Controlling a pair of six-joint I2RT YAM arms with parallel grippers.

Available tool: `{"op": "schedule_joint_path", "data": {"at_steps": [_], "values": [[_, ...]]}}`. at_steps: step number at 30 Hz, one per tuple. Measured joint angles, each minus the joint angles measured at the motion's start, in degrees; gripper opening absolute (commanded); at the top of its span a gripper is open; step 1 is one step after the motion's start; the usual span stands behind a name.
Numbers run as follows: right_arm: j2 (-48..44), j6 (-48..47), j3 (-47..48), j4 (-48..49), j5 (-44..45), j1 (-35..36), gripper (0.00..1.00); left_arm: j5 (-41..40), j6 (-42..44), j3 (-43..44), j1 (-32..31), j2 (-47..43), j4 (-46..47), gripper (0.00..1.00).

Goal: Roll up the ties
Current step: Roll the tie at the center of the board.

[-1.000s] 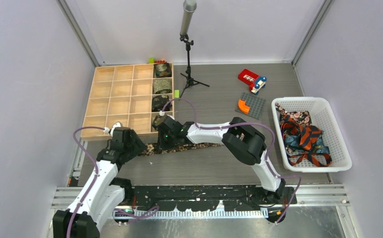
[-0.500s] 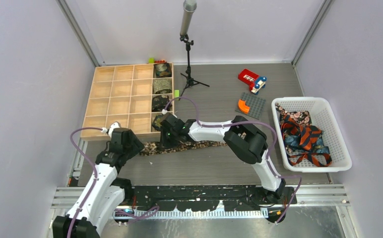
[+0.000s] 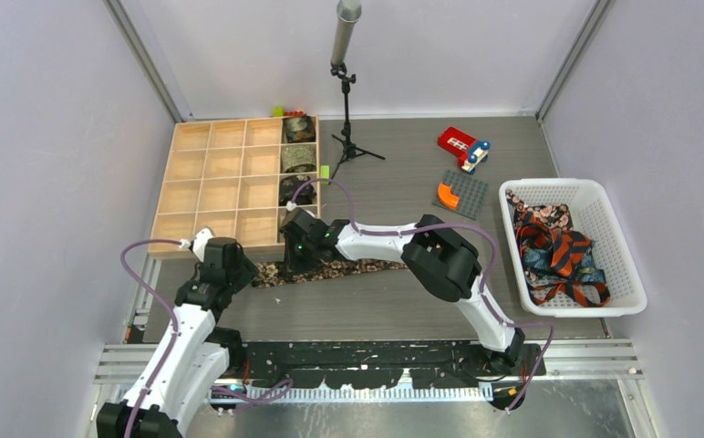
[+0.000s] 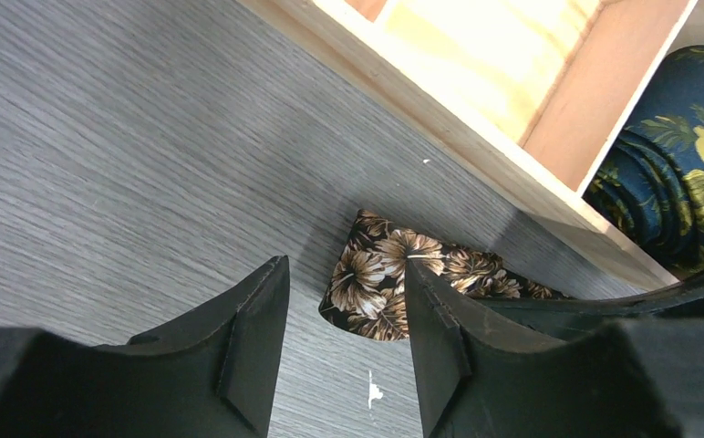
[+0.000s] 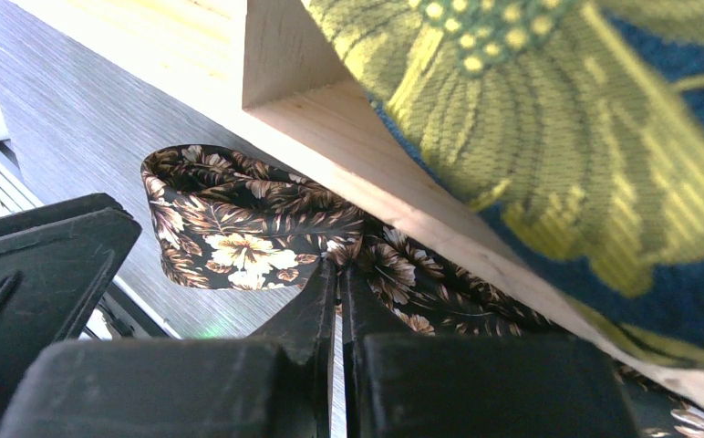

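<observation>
A brown floral tie (image 3: pixel 357 268) lies flat on the table along the front edge of the wooden organizer (image 3: pixel 225 187). My right gripper (image 3: pixel 294 263) is shut on this tie (image 5: pixel 230 228) a little way in from its left end, and the fabric puckers at its fingertips (image 5: pixel 335 274). My left gripper (image 3: pixel 248 272) stands open just left of the tie's rounded end (image 4: pixel 376 283). That end lies on the table ahead of the left gripper (image 4: pixel 344 278), partly under its right finger (image 4: pixel 426 310), with nothing between the pads.
Rolled ties (image 3: pixel 298 160) fill the organizer's right column, and a blue and yellow one (image 5: pixel 558 119) sits just behind its front wall (image 5: pixel 330 100). A white basket (image 3: pixel 626 265) at right holds loose ties (image 3: pixel 558 251). Behind stand a microphone stand (image 3: pixel 346 100), a red toy (image 3: pixel 462 146) and a grey baseplate (image 3: pixel 465 194).
My left arm has drawn back a little to the left and its jaws have narrowed somewhat. My right gripper has shifted slightly left, still holding the tie.
</observation>
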Motion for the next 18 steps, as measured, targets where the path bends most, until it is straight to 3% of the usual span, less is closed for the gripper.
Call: {"op": "schedule_joint_path", "data": {"at_steps": [10,18], "values": [[0.0,0.07,0.0,-0.07,0.0,0.48,0.04,2.03,-2.47,-1.09,0.0,6.88,1.55,0.38],[0.0,0.57,0.0,-0.2,0.07,0.48,0.03,3.28,-3.26,-2.16,0.0,8.11,4.24,0.36]]}}
